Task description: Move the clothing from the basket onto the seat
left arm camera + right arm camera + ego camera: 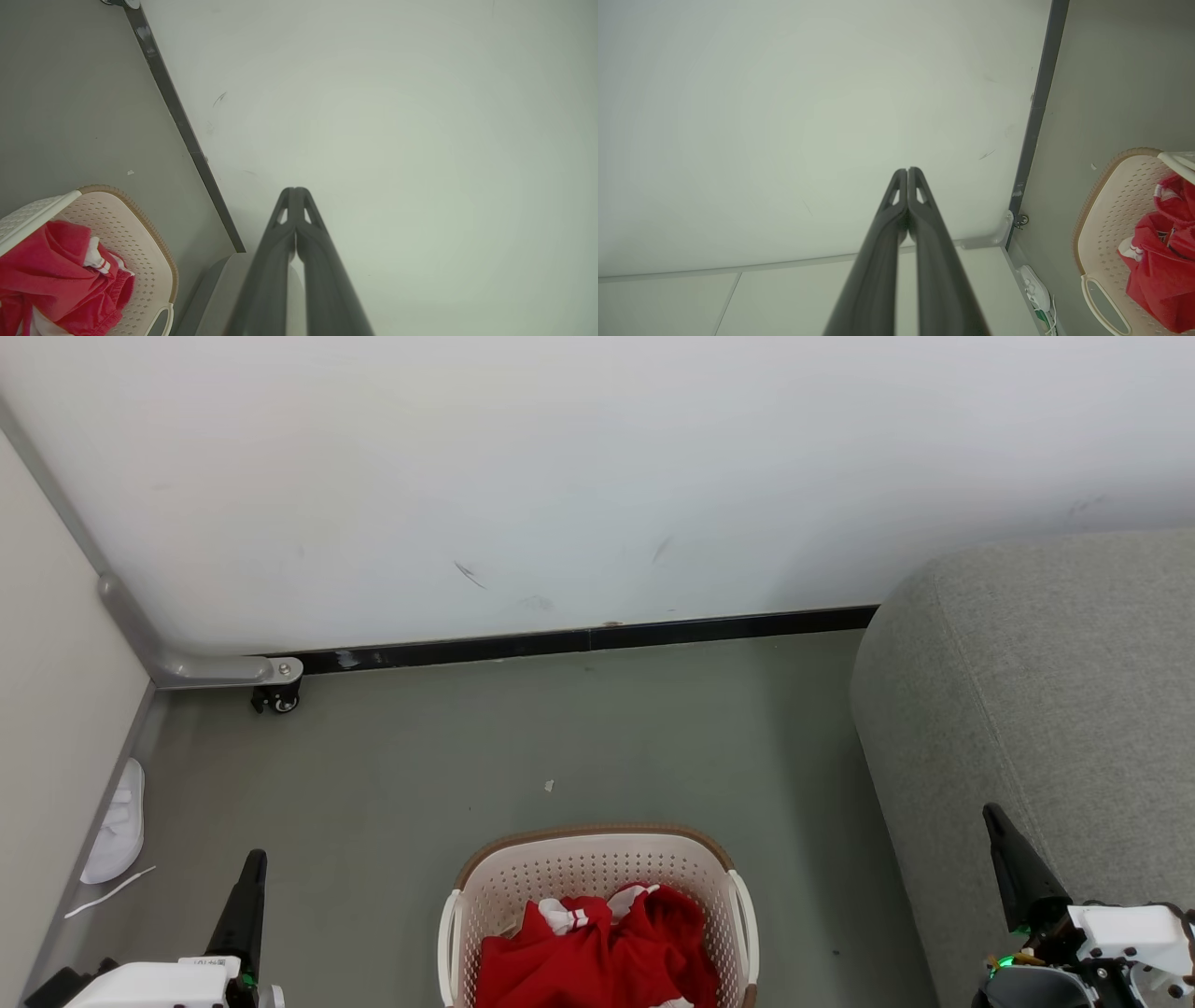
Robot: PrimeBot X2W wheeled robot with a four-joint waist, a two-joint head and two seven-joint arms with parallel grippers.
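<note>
Head view is showing you the clothing (597, 957) lying crumpled inside the basket (597, 863), with red folds and white stripes bunching toward its far side. The basket is standing on the floor (448, 747) at the bottom centre, its brown rim turning toward the wall (560, 476). The seat (1046, 691) is sitting to the robot's right of the basket, apart from it, with a strip of floor running between them.

Your left gripper (254, 859) is hovering at the lower left, well to the left of the basket. Its fingers are pressing flat together and holding nothing. Your right gripper (992, 814) is hanging over the near edge of the seat, its fingers likewise meeting along their length and gripping nothing. Both wrist views are looking along these closed fingers at the wall, each catching the basket and clothing at one side.

A small label (207, 962) on the left gripper's white housing is carrying print too small for you to read. In the right wrist view, white markings on the red fabric are too blurred to make out.

Further out, a black baseboard (597, 639) is running along the foot of the wall, a caster (277, 698) is standing in the left corner, and a white shoe (117, 826) is lying by the left panel.
</note>
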